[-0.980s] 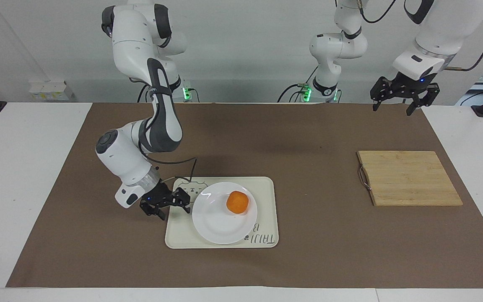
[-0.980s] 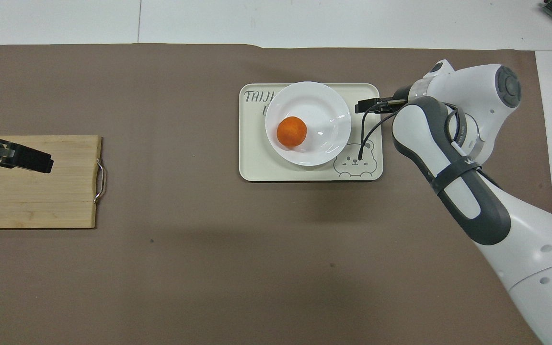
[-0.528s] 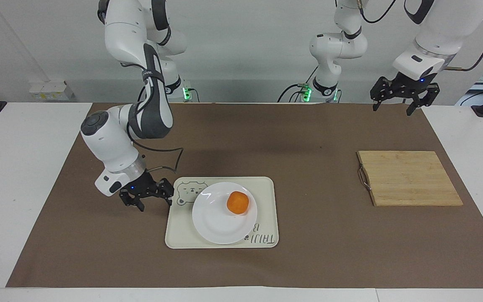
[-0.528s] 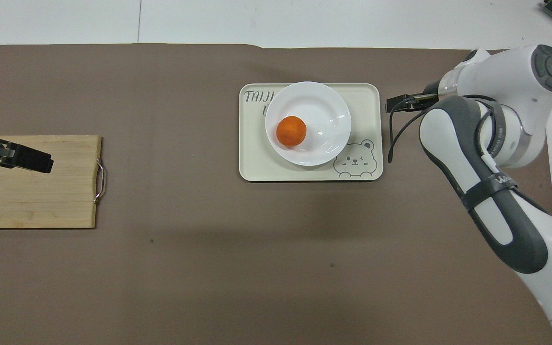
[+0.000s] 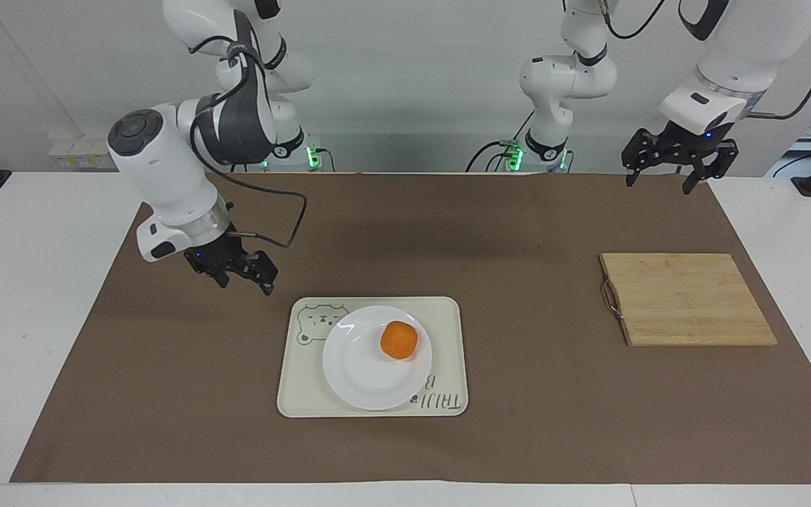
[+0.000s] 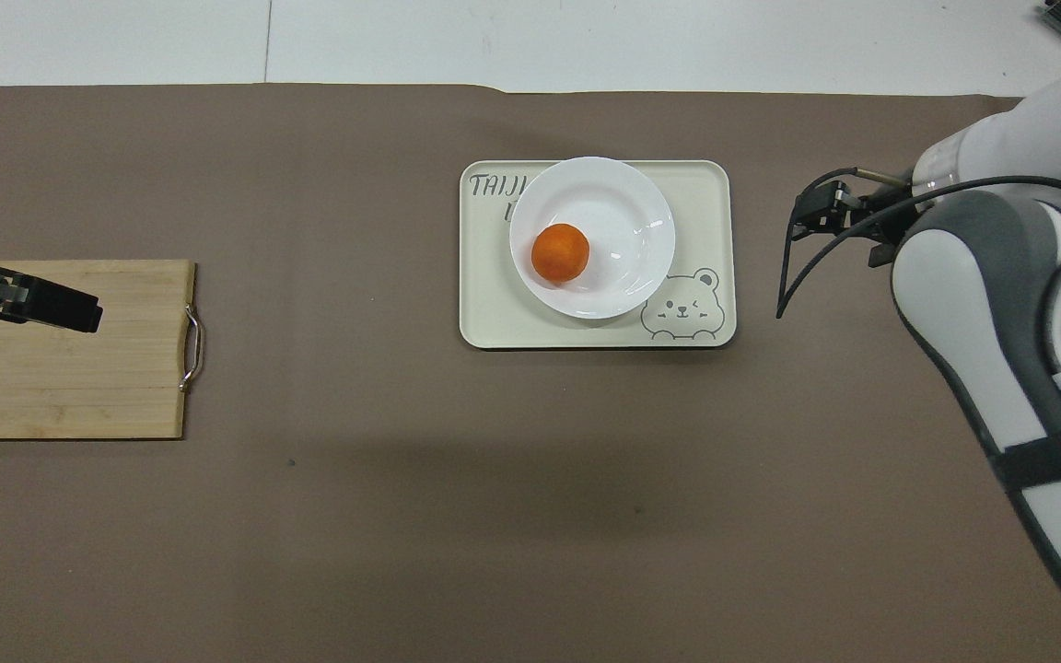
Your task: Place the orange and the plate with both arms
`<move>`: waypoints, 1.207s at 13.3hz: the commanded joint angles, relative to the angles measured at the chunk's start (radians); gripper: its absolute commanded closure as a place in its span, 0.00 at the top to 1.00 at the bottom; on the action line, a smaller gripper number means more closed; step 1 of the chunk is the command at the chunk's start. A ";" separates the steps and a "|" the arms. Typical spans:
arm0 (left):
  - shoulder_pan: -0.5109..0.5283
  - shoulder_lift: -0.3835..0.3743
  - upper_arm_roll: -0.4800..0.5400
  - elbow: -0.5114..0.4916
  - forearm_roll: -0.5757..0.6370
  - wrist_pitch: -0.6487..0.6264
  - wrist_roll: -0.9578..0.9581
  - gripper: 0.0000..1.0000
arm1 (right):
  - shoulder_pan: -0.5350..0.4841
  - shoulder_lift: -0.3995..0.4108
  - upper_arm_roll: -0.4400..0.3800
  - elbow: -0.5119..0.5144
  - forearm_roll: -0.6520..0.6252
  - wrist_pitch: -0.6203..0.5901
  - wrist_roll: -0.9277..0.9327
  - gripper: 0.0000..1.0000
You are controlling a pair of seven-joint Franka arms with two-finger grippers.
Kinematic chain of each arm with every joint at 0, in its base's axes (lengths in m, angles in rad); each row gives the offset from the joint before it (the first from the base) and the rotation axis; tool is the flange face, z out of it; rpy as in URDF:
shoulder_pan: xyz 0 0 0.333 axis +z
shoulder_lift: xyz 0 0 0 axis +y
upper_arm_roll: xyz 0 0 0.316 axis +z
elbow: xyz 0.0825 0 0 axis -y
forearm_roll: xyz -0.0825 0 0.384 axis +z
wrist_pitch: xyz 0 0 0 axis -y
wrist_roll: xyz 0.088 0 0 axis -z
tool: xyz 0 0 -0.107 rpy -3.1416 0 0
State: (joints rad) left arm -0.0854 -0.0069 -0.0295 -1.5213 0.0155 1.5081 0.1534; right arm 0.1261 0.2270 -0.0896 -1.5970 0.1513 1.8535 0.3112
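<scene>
Fingers (image 5: 632, 171) spread above brown mat (image 5: 518, 232) — white table (image 5: 25, 282) beneath.

Cream bear-print tray (image 5: 448, 331) (image 6: 484, 313) mid-mat, bamboo cutting board (image 5: 687, 299) (image 6: 61, 387) well apart

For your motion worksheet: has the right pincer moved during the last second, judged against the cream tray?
Yes. The right pincer was at the tray's edge beside the plate; now it has lifted and drawn back toward the robots, off the tray.

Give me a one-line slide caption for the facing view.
Orange on white plate on bear-print tray; right hand raised over the mat beside it, empty; left arm waits near the cutting board.
</scene>
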 commanded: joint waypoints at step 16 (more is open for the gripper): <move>0.010 -0.007 -0.009 0.004 0.015 0.001 -0.009 1.00 | -0.115 -0.295 0.004 0.055 -0.148 -0.350 -0.164 1.00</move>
State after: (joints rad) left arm -0.0854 -0.0069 -0.0295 -1.5213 0.0155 1.5081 0.1533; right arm 0.0206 -0.0571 -0.0764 -1.5860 0.0304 1.5571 0.1877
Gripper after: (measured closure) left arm 0.000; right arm 0.000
